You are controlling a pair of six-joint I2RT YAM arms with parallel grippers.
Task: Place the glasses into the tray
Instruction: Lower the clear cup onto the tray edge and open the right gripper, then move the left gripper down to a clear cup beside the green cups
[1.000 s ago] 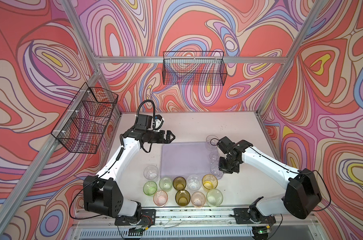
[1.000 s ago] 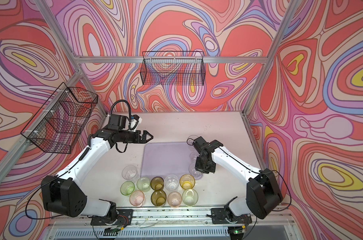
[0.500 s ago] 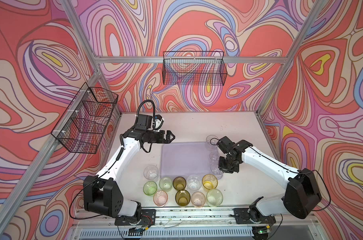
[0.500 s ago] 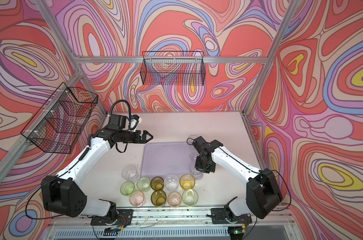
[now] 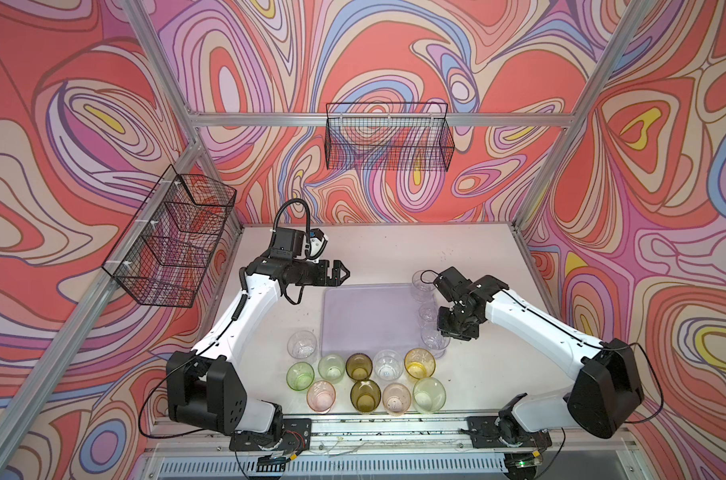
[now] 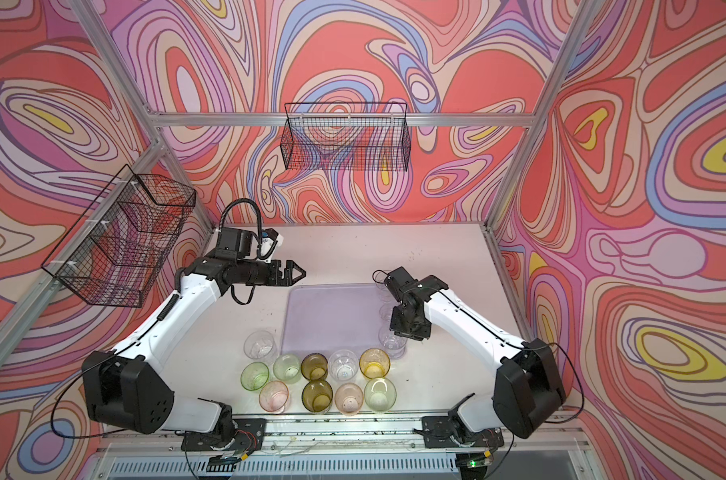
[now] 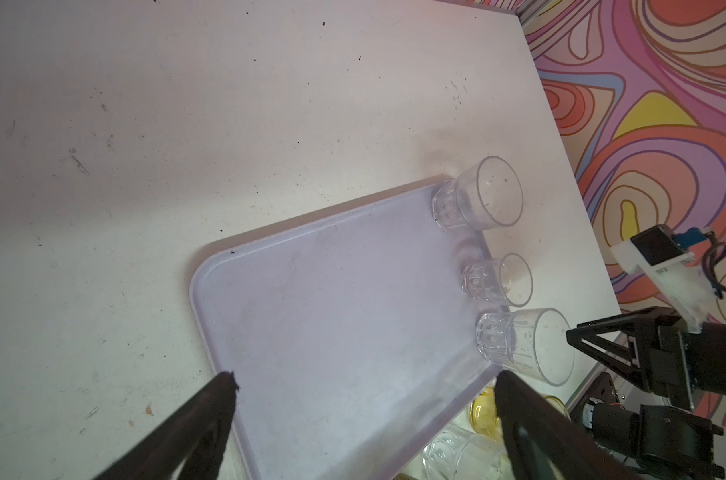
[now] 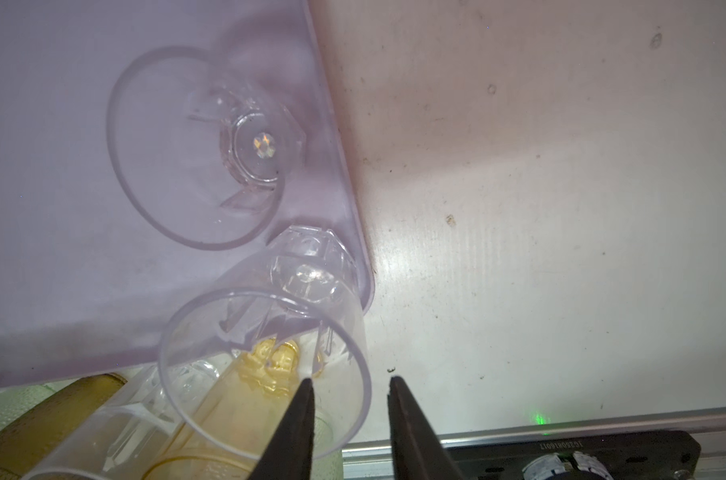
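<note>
The pale lilac tray (image 5: 365,316) (image 6: 328,316) lies mid-table. Three clear glasses stand along its right edge: far (image 5: 420,284), middle (image 5: 428,311) and front corner (image 5: 434,341). My right gripper (image 5: 450,334) (image 8: 351,380) hangs over the front-corner glass (image 8: 270,332), open. One finger is inside the rim and the other outside, neither pressing the wall. Several tinted and clear glasses (image 5: 359,365) stand on the table in front of the tray, with one more clear glass (image 5: 302,344) at the tray's front left. My left gripper (image 5: 344,272) (image 7: 365,376) hovers open and empty by the tray's far left corner.
Black wire baskets hang on the left wall (image 5: 170,241) and the back wall (image 5: 388,137). A metal rail (image 5: 374,419) runs along the table's front edge, just in front of the front row of glasses.
My right gripper's jaws have parted from the rim of the front-corner clear glass, which stands in the tray. The left arm has stayed put.
</note>
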